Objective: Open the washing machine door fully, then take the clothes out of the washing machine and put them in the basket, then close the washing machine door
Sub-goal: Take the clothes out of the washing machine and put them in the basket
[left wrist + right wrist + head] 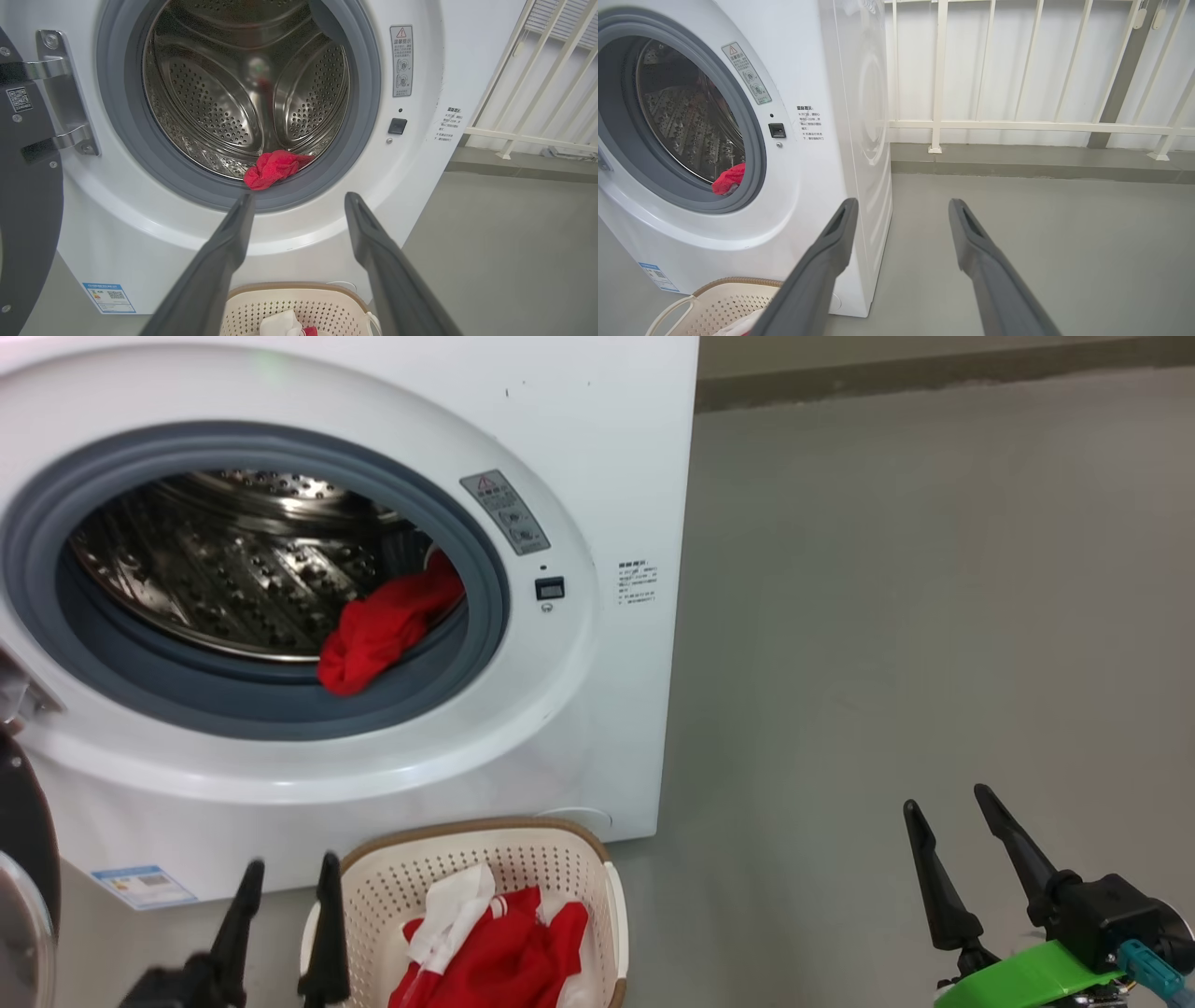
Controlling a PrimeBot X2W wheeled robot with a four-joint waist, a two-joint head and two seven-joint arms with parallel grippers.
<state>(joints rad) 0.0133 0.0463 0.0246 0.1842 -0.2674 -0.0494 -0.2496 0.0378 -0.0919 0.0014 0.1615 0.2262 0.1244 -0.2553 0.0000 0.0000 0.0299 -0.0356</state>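
Garment: one red garment (pixel 387 630) lies at the lower right of the drum (pixel 215 569); it droops over the grey gasket (pixel 140 681).
Clothes: red and white clothes (pixel 504 943) sit in the basket (pixel 560 859); the basket stands on the floor (pixel 887 616), just in front of the washer (pixel 607 457).
Door: we find the door (pixel 28 210) swung open on its hinge (pixel 60 93), at the washer's left.
Left claw: the left claw (pixel 290 865) is released, fingers spread and empty; it hovers just left of the basket, below the opening.
Right claw: the right claw (pixel 945 800) is likewise released and empty; it hangs over bare floor, well apart from the washer.
Beyond: we see a white railing (pixel 1017 126) behind the washer's right side.
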